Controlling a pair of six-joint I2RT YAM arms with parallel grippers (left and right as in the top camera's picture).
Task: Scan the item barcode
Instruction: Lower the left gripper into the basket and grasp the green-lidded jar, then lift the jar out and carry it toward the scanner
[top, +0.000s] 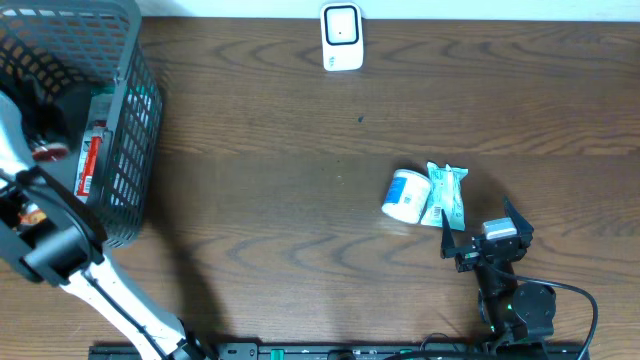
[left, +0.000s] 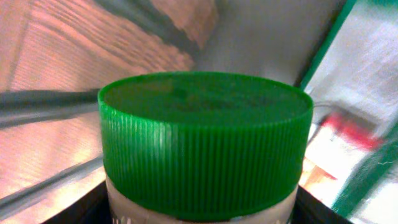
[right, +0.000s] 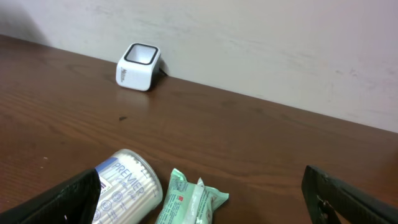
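At the far left of the dark wood-grain table (top: 300, 250) stands a grey plastic basket (top: 130, 150) with open lattice walls. Inside it lie a flat pack with a red label (top: 90, 160) and other goods too shadowed to name. The white left arm (top: 60, 250) reaches into this basket. In its wrist view the left gripper (left: 199, 214) has the item, a bottle (left: 199, 202), between its dark fingers (left: 84, 208). They sit against both sides of the pale body, closed on it. The bottle is moving with the gripper and wears a round green cap (left: 205, 143), finely ribbed round its side and flat on top. Shiny packaging with a green edge (left: 354, 124) lies blurred to its right.

At the far edge, near the middle, sits the scanner (top: 341, 37), a small white box with rounded corners and a dark-framed window.

Right of centre, a short white and blue cylindrical tub (top: 406, 196) lies on its side, touching a crinkled green and white packet (top: 446, 195) just to its right.

The right gripper (top: 478, 222), black, hovers just near of them with its jaws spread wide and holding nothing.
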